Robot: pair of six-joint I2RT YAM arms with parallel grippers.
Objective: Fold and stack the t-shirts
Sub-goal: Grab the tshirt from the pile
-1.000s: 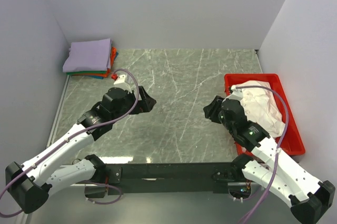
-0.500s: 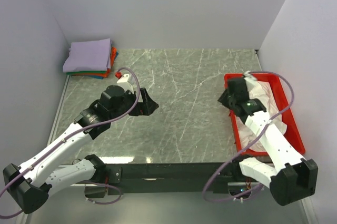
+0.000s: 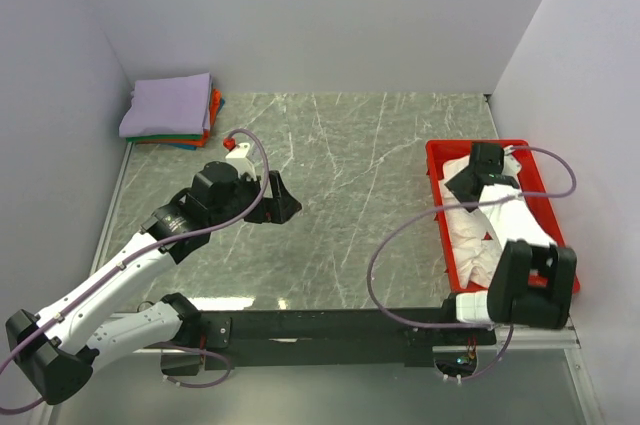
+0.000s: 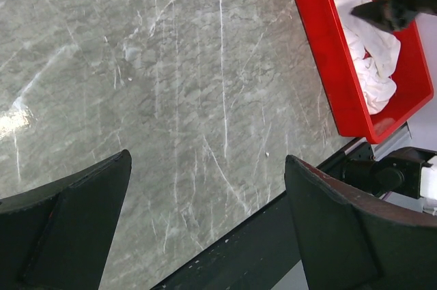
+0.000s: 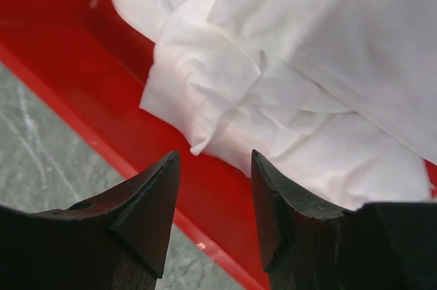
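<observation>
1. Left tool (image 3: pixel 284 200), released wide, hangs over the open surface (image 3: pixel 350 165) middle
2. Right tool (image 5: pixel 214 160), jaws apart on nothing, above the crumpled white t-shirt (image 5: pixel 328 65) inside the red tray (image 3: pixel 436 195) at the right wall (image 3: pixel 570 65)
3. Folded t-shirts (image 3: pixel 168 105) stacked, far-left corner

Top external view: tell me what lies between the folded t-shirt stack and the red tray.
Between the t-shirt stack and the red tray, only bare marble tabletop shows in the top view; the open left gripper hovers just nearer.
</observation>
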